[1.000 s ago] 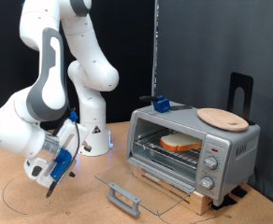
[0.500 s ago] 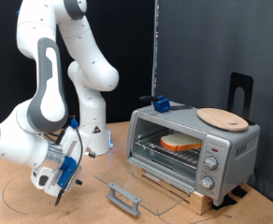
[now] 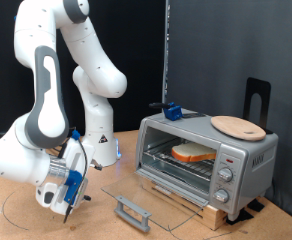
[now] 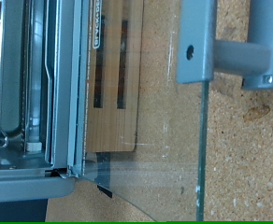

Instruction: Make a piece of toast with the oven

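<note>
The oven (image 3: 208,162) stands on the exterior view's right with its glass door (image 3: 136,196) folded down flat and open. The piece of toast (image 3: 193,153) lies on the wire rack inside. My gripper (image 3: 70,194) hangs low over the table on the exterior view's left, apart from the door's grey handle (image 3: 132,211), and holds nothing that shows. The wrist view looks across the open door glass (image 4: 155,112) and handle (image 4: 232,49) to the oven's rack (image 4: 24,103); no fingers show there.
A round wooden board (image 3: 236,126) and a small blue object (image 3: 172,112) sit on the oven's top. A black stand (image 3: 258,100) rises behind it. The oven rests on a wooden base (image 3: 222,213). The robot's base (image 3: 101,140) stands behind the gripper.
My gripper has sunk lower toward the table and drifted slightly right. The oven door, toast and board have not moved.
</note>
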